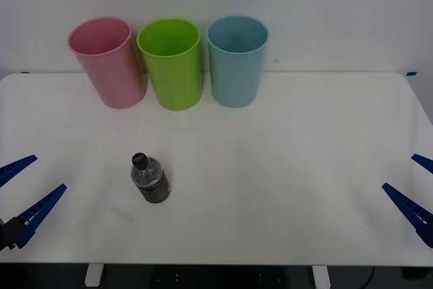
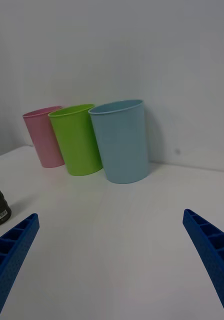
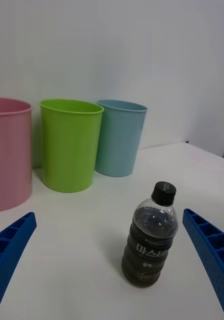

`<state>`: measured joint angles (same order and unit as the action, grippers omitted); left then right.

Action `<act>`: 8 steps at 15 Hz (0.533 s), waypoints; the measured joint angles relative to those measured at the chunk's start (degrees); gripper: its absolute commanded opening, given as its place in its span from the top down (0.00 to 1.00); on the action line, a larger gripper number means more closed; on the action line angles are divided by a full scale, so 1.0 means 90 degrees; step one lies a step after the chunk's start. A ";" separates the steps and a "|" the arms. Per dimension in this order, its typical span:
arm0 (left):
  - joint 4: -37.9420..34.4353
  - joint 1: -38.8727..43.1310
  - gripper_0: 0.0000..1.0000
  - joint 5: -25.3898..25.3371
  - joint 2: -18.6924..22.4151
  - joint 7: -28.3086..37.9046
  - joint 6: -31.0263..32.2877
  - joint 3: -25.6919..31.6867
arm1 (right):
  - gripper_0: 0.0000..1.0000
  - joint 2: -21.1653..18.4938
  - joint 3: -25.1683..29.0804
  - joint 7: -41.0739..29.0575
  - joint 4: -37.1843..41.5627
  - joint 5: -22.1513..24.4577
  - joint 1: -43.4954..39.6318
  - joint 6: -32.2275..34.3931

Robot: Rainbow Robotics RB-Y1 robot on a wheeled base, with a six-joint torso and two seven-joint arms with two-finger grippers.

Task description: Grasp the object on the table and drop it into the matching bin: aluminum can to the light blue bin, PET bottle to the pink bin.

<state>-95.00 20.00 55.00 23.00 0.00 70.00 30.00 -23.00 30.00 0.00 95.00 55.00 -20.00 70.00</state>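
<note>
Front view shows the PET bottle standing upright on the white table, left of centre and toward the near edge, its black cap up and its lower body dark. Three bins stand in a row at the far edge against the wall: the pink bin on the left, a lime green bin in the middle just beside it, and the light blue bin on the right. The bottle is well apart from all three. The left gripper hangs over the table's near left corner with its blue ribbed fingers spread apart, holding nothing; from its wrist camera the bottle stands between the two fingers and a little beyond them. The right gripper waits at the near right edge, fingers likewise apart and empty.
</note>
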 measured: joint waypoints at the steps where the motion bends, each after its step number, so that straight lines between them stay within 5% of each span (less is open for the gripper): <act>1: 0.0000 0.0000 0.00 0.0000 0.0000 0.0000 0.0000 0.0000 | 0.00 0.0000 0.0000 0.0000 0.0000 0.0000 0.0000 0.0000; 8: 0.0294 -0.0066 0.00 -0.0122 -0.0103 -0.0032 -0.0061 -0.0170 | 0.00 0.0000 0.0001 0.0000 -0.0001 0.0000 0.0000 0.0000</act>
<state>-92.36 19.41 53.90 22.07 -0.29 69.45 28.47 -23.00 30.01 0.00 95.00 55.00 -20.00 70.00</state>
